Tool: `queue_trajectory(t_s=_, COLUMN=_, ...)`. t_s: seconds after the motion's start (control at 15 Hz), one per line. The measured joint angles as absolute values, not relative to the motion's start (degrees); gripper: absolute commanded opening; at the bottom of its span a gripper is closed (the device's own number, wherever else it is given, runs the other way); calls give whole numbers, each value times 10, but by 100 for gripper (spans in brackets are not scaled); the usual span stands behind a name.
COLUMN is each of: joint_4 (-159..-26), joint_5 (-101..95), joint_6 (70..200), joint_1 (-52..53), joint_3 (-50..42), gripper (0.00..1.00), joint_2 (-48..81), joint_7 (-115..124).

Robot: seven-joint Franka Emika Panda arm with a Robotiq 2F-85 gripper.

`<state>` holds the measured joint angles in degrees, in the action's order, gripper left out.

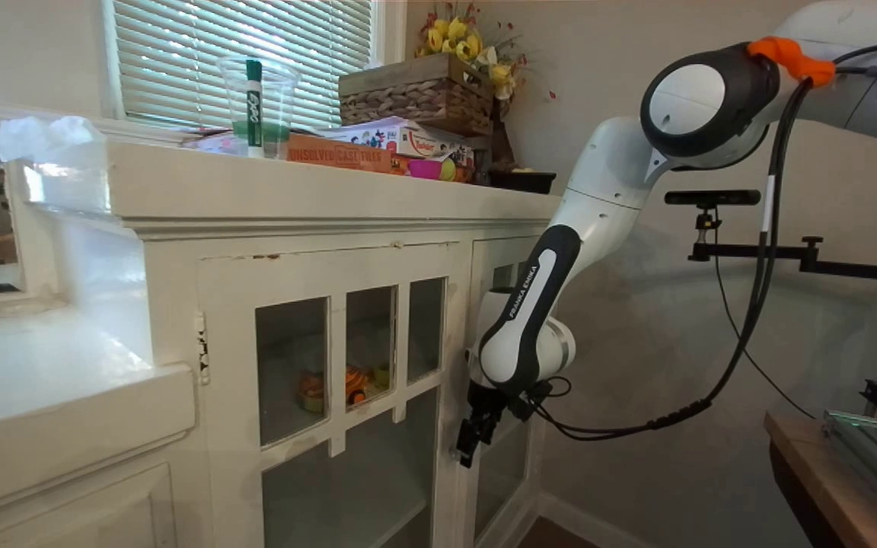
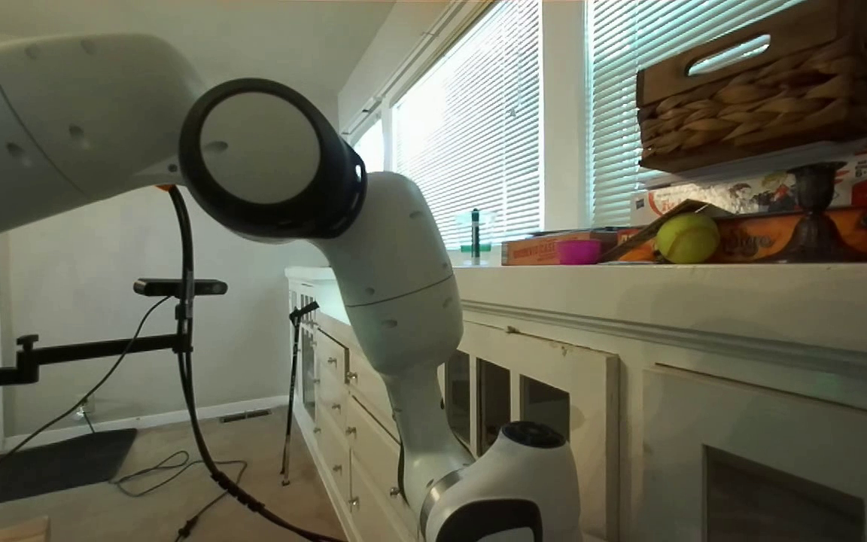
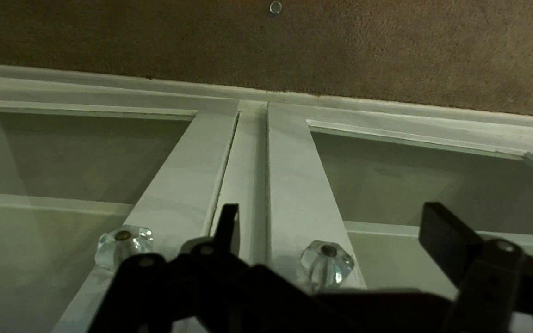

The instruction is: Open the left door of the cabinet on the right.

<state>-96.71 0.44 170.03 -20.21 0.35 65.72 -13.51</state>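
Note:
The white cabinet (image 1: 332,183) shows in both exterior views (image 2: 674,316). Its left door (image 1: 233,426), white-framed with glass panes, also shows in an exterior view (image 2: 591,436), where its free edge looks slightly proud of the frame. In the wrist view, floor at the top, the left door (image 3: 294,185) lies on the right. My gripper (image 1: 469,449) points down at its free edge. In the wrist view the gripper (image 3: 331,222) is open, with the clear glass knob (image 3: 325,266) between the spread fingers. The fingers look apart from the knob. An exterior view hides the gripper below its edge.
The twin door (image 3: 178,194) with its own glass knob (image 3: 123,245) is beside my finger. A lower white unit (image 1: 65,396) adjoins the cabinet. A basket (image 1: 416,95), boxes (image 1: 347,152) and a cup with a marker (image 1: 254,106) stand on top. A wooden table (image 1: 827,479) is opposite.

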Motion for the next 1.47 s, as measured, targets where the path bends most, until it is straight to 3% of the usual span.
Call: queue_trajectory(t_s=1.47, joint_4=-928, joint_5=5, joint_6=1701, joint_1=-198, joint_3=0, gripper=100, joint_2=696, joint_7=-123)
